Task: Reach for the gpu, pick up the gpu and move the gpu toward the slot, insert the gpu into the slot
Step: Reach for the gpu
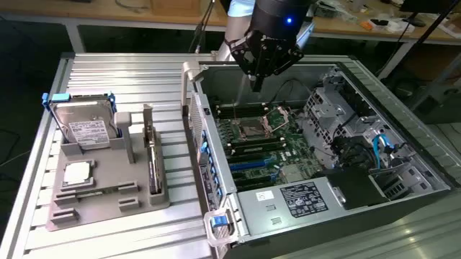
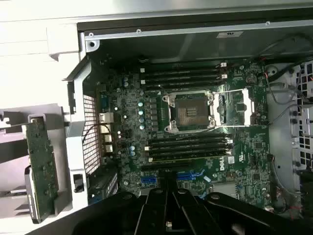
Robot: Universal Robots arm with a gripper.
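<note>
Gripper (image 1: 255,82) is seen pinched shut and empty, hung above the motherboard (image 1: 282,137) inside the open computer case (image 1: 209,162). Gpu (image 1: 153,162) is stood on edge in the grey holder (image 1: 108,181) on the slatted table (image 1: 122,237), along the holder's edge nearest the case, well apart from the gripper.

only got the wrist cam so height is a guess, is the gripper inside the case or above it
Observer: Above it. The gripper, shut and empty, hangs over the far end of the open case in the exterior view.
Operator: that green card at my edge, is it seated in something
Observer: Yes, the gpu stands on edge in a grey holder outside the case.
Operator: anything else in the holder
Observer: A silver hard drive standing upright and a small square chip lying flat.
</note>
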